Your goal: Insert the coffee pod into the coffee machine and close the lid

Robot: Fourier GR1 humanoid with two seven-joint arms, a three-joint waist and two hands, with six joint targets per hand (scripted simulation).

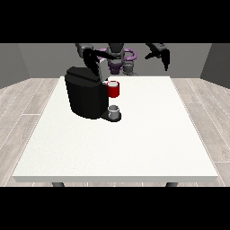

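The hand at the view's left (95, 67) sits on top of the machine (85, 96), probably for the lid, fingers I can't tell, pod (113, 89) just beside it, other hand (162, 54) raised clear, seemingly relaxed.

One cam, front, across table (134, 148) facing robot (117, 56), set high.

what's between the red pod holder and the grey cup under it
Nothing: in the front view, only open air separates the red pod holder from the grey cup.
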